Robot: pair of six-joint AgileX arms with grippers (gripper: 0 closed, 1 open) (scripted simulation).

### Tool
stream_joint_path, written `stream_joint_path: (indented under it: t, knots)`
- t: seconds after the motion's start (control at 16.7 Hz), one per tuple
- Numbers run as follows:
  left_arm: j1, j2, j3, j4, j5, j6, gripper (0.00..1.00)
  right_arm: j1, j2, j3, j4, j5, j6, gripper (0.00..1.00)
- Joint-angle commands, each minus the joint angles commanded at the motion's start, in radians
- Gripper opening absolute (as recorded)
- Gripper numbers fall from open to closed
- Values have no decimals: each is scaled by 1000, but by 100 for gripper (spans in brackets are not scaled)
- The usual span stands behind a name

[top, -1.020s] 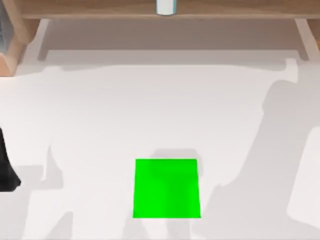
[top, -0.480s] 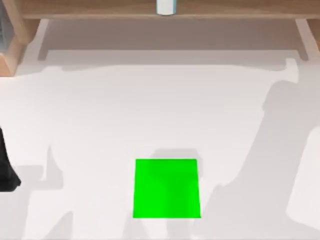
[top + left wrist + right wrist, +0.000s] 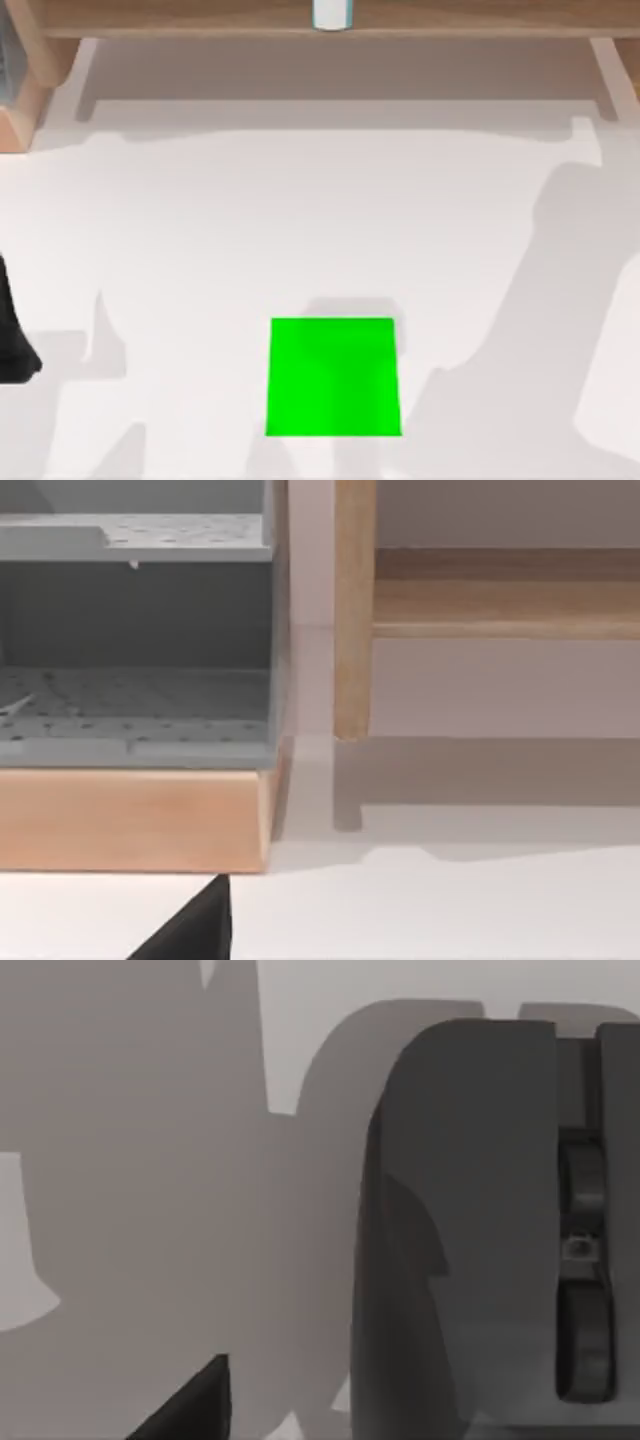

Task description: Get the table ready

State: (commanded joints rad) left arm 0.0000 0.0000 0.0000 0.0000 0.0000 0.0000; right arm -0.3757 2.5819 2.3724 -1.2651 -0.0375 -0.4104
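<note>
The table is seen from above as a wide white surface, bare but for arm shadows. Along its far edge a light-brown wooden shelf unit is set, and in the left wrist view a grey perforated rack is seen mounted on a wooden base beside one of the shelf's posts. A bright green square is marked on the table near its front edge, a little right of centre. On the shelf, at the far middle, a small white cup-like object is stood.

The left arm is glimpsed as a dark form at the table's left edge. Whether either claw is wide or narrow cannot be told.

Nothing has yet been placed on the green square, so the task is judged barely begun. A reach toward the shelf could be spoiled by a strike against the shelf's posts or top board, and the white object could be toppled if approached too low.
</note>
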Motion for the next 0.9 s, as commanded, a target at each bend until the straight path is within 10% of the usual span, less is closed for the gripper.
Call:
stream_joint_path:
  t: [0.72,0.9]
  knots:
    - [0,0,0,0,0,0,100,2,25,-26,49,0,3,100]
    - [0,0,0,0,0,0,100,2,25,-26,49,0,3,77]
